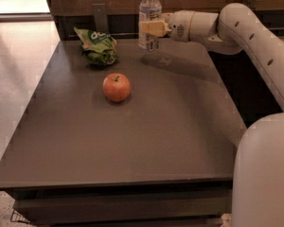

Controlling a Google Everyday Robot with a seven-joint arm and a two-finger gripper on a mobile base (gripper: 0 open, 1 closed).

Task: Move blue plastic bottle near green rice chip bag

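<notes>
The blue plastic bottle [149, 13] is clear with a white cap and stands upright at the table's far edge. My gripper [151, 28] reaches in from the right and is shut on the bottle's label band. The bottle's base is at or just above the tabletop; I cannot tell which. The green rice chip bag [97, 45] lies crumpled on the far left of the table, a short gap left of the bottle.
A red-orange apple [116, 87] sits on the dark table [132, 141], in front of the bag. A dark wooden wall and a grey bracket [100, 17] stand behind the table. My white arm [246, 37] spans the right side. The robot's white body [265, 174] fills the lower right.
</notes>
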